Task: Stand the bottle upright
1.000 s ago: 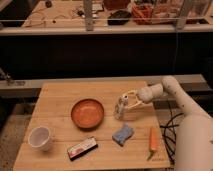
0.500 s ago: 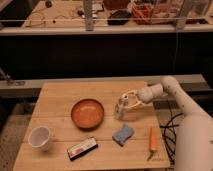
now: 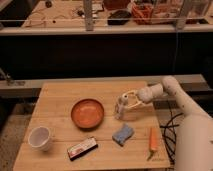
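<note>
- Gripper [image 3: 123, 101] reaches in from the table's right edge w/ fingers pinching the bottle [image 3: 119, 107], near table center-right.
- Bottle looks about upright, base at or near the wood; the grip probably steadies it while it settles.
- Orange bowl [image 3: 87, 113] just left of it; blue sponge [image 3: 123, 133] toward the front edge.
- Carrot [image 3: 153, 140] at front-right corner, white cup [image 3: 40, 137] front-left, small box [image 3: 82, 148] along front edge.

Wooden table [image 3: 60, 95] mid-frame; orange bowl [image 3: 87, 112] centre; white cup [image 3: 40, 137] lower left; blue sponge [image 3: 123, 134], carrot [image 3: 153, 140] lower right (snack bar [image 3: 82, 148] near front edge).
</note>
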Action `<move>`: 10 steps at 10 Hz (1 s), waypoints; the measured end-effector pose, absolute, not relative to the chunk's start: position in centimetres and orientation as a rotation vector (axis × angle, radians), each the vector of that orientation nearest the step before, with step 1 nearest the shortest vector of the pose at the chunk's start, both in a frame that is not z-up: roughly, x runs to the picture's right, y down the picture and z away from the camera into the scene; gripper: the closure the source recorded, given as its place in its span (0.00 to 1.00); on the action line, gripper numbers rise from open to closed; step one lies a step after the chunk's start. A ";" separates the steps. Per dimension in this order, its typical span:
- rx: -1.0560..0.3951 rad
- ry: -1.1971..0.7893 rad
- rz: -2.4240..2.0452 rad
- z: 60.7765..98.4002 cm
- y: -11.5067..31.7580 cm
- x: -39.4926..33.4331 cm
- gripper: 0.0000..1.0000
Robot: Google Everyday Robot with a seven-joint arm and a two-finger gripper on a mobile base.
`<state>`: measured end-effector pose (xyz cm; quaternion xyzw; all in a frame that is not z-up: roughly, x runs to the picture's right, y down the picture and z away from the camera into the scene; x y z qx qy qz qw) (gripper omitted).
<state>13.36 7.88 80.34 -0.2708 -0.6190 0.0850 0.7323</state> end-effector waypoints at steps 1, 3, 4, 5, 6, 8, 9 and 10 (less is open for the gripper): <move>-0.605 -1.330 0.165 80.3 8.0 13.4 0.20; -0.616 -1.293 0.133 79.9 7.7 13.1 0.20; -0.618 -1.288 0.125 79.7 7.6 13.1 0.20; -0.619 -1.286 0.122 79.7 7.5 13.0 0.20; -0.618 -1.286 0.119 79.6 7.4 13.0 0.20; -0.615 -1.290 0.117 79.6 7.3 13.0 0.20; -0.612 -1.294 0.118 79.6 7.2 13.0 0.20; -0.609 -1.297 0.118 79.6 7.2 13.1 0.20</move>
